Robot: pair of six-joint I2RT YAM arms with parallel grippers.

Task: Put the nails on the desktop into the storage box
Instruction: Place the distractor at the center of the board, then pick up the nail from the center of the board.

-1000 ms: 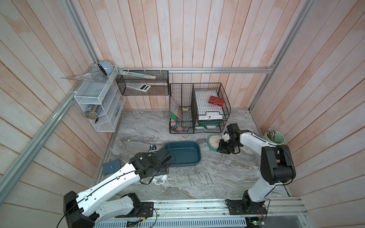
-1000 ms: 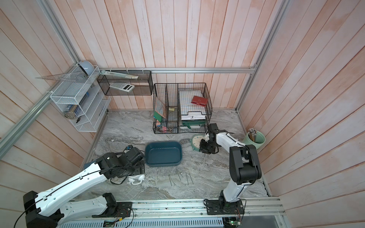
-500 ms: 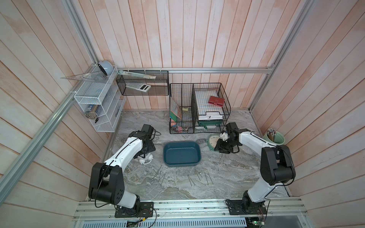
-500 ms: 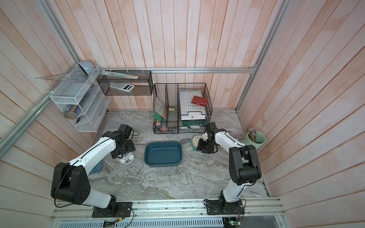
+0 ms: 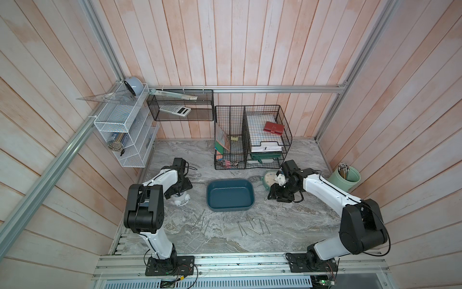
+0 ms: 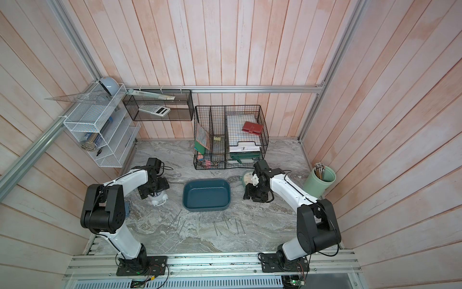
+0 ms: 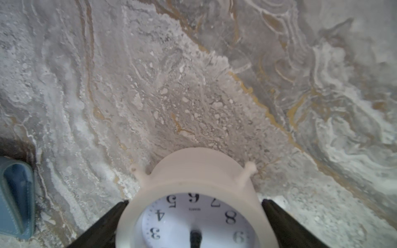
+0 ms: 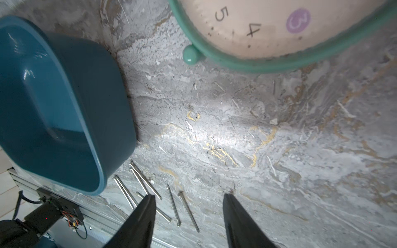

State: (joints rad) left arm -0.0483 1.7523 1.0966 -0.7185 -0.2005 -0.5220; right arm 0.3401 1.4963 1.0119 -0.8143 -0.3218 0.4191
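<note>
Right wrist view, nails [image 8: 173,205] lying near right end effector [image 8: 189,195]

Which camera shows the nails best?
The right wrist view: the nails lie close and sharp beside the storage box. In both top views the nails are tiny lines. The left wrist view shows none.

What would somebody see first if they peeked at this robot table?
Probably the dark teal storage box in the middle of the desktop, with shiny nails scattered in front of it, toward the arms' bases, none inside. Next, the white clock between the fingers of the left gripper, and the green clock beside the right gripper.
</note>
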